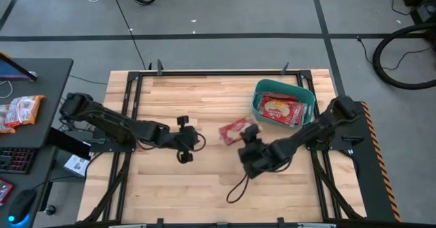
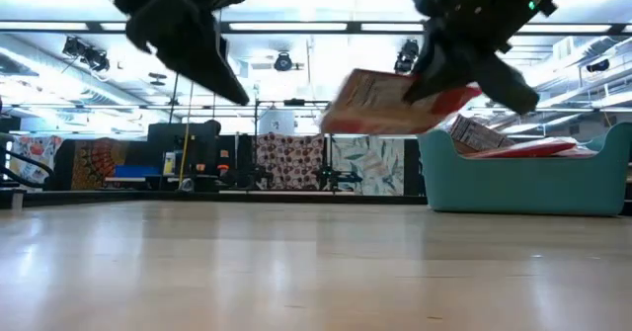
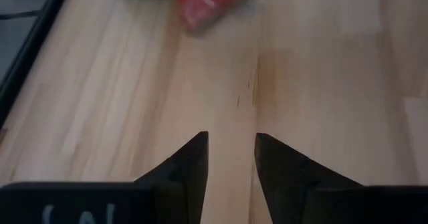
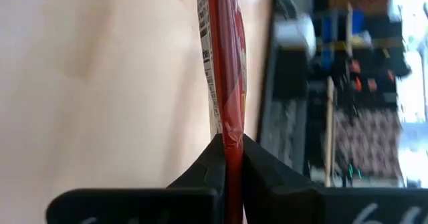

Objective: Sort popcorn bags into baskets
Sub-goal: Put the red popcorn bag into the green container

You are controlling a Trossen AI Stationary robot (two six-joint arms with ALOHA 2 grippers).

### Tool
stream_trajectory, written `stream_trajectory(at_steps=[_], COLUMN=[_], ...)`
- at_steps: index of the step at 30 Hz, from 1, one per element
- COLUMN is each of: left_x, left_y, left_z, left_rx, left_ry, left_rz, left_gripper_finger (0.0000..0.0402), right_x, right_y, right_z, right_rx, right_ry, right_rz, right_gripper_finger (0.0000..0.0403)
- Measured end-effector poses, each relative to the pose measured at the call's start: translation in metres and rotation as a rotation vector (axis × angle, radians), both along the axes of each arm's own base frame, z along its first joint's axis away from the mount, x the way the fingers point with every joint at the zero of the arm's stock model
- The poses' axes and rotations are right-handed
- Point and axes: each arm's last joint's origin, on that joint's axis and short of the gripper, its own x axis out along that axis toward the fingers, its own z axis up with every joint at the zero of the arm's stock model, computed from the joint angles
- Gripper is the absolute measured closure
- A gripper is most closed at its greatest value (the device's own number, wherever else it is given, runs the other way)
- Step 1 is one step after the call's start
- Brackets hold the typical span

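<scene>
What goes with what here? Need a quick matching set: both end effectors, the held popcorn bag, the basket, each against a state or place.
Things:
1. left end effector
2. right end effector
3. popcorn bag
4. basket

States:
a. holds red packets already
b. lifted off the table, pinched at one edge
c. open, holding nothing
d. shut on a packet

Pairs: 1-c, 2-d, 3-b, 4-a

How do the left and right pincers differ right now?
The right pincer is shut on a red popcorn bag, gripping its edge; the left pincer is open with nothing between its fingers. The right pincer holds its bag in the air beside the teal basket; the left pincer sits farther from the basket, over bare table. Both are raised off the wood.
</scene>
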Motion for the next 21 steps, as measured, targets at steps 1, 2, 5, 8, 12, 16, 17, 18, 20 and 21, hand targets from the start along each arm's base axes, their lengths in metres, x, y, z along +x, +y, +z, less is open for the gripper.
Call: stream_trajectory(at_steps=[1,2,5,8,12,16,17,18,20,21], left_x=[-0.002,-0.004,-0.009,-0.013,-0.016,-0.018,-0.018,-0.018,-0.018,-0.018], left_y=[0.001,0.001,0.003,0.004,0.005,0.006,0.006,0.006,0.006,0.006], left_z=[0.004,0.007,0.017,0.022,0.023,0.021,0.021,0.021,0.021,0.021], left_rx=[-0.002,-0.003,-0.011,-0.008,-0.014,-0.012,-0.013,-0.013,-0.013,-0.013], left_ry=[-0.010,-0.018,-0.056,-0.063,-0.056,-0.034,-0.036,-0.034,-0.033,-0.034], left_rz=[0.001,0.002,0.006,0.012,0.022,0.030,0.031,0.031,0.031,0.031], left_gripper_finger=[0.0272,0.0272,0.0272,0.0272,0.0272,0.0272,0.0272,0.0272,0.0272,0.0272], right_x=[-0.005,-0.010,-0.022,-0.034,-0.053,-0.071,-0.074,-0.077,-0.083,-0.085], right_y=[-0.004,-0.008,-0.020,-0.031,-0.047,-0.057,-0.059,-0.061,-0.066,-0.067], right_z=[0.005,0.011,0.025,0.037,0.048,0.056,0.057,0.057,0.057,0.056], right_rx=[-0.004,-0.011,-0.019,0.002,0.014,0.009,0.014,0.026,0.052,0.058], right_ry=[-0.014,-0.027,-0.062,-0.076,-0.069,-0.094,-0.085,-0.072,-0.035,-0.007], right_rz=[-0.032,-0.062,-0.135,-0.196,-0.304,-0.415,-0.443,-0.473,-0.548,-0.586], right_gripper_finger=[0.0374,0.0372,0.0372,0.0375,0.0375,0.0375,0.0375,0.0375,0.0374,0.0374])
